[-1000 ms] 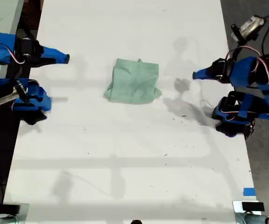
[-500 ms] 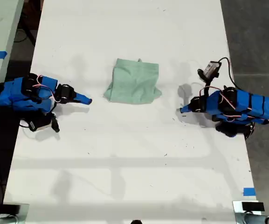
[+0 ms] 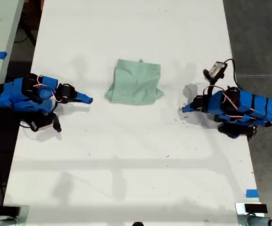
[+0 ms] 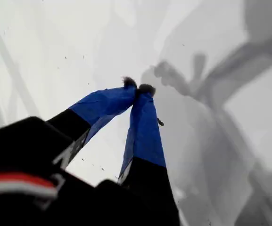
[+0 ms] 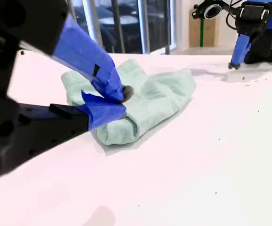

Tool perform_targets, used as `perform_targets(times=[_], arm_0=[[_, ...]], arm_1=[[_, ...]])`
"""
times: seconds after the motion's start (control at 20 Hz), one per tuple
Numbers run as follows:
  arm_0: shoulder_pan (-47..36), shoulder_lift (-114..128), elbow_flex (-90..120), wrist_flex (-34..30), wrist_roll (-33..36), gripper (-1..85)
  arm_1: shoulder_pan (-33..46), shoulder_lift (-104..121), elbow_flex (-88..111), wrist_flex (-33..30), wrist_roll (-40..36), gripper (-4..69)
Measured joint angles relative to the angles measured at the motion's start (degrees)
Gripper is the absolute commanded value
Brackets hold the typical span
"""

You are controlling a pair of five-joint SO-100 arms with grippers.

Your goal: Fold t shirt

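My second claw (image 5: 119, 101), tips pinched together and holding nothing, lies low on the white table (image 3: 126, 160) at the exterior view's left, pointing at the folded mint-green t shirt (image 3: 135, 83) near the table's middle. My first claw (image 4: 138, 89), tips also closed and empty, rests at the exterior view's right, apart from the t shirt.

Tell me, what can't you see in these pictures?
- Sleeves and inner layers of the t shirt: in the exterior view, its own top fold covers them.
- The t shirt's near edge: in the second wrist view, my second gripper blocks part of it.
- The t shirt: outside the first wrist view, which shows only my first gripper and the table.
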Motion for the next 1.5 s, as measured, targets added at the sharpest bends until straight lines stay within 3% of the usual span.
perform_targets(times=[0.7, 0.8, 0.9, 0.95, 1.05, 1.25, 1.3, 1.4, 1.5], arm_0=[[-0.4, 0.0, 0.1, 0.1, -0.5, -0.1], [-0.4, 0.0, 0.1, 0.9, -2.9, 5.7], [-0.4, 0.0, 0.4, 1.4, -3.3, 6.2], [-0.9, 0.0, 0.4, 1.4, -3.3, 6.8], [-1.7, 0.0, 0.4, 1.1, -3.3, 7.0], [1.4, 0.0, 0.4, 6.5, -2.6, 8.8], [2.9, 0.0, 0.4, 7.2, -2.2, 9.1], [5.3, 0.0, 0.4, 7.6, -2.2, 9.6], [6.8, 0.0, 0.4, 8.7, -8.0, 10.9]], arm_1=[[0.0, 0.0, 0.1, 0.0, 0.4, 1.5], [-0.1, 0.0, 0.1, 0.0, 1.1, 1.5], [0.4, 0.0, 0.3, 0.2, 2.0, 1.6], [0.9, 0.0, 0.3, 0.2, 3.2, 4.6], [1.3, 0.0, 0.3, 2.7, 8.5, 17.4], [0.7, 0.0, 0.4, 5.4, 11.1, 18.1], [0.7, 0.0, 0.5, 5.4, 10.3, 18.0], [0.6, 0.0, 0.7, 5.4, 1.3, 17.2], [1.6, 0.0, 0.7, 5.4, 1.1, 17.1]])
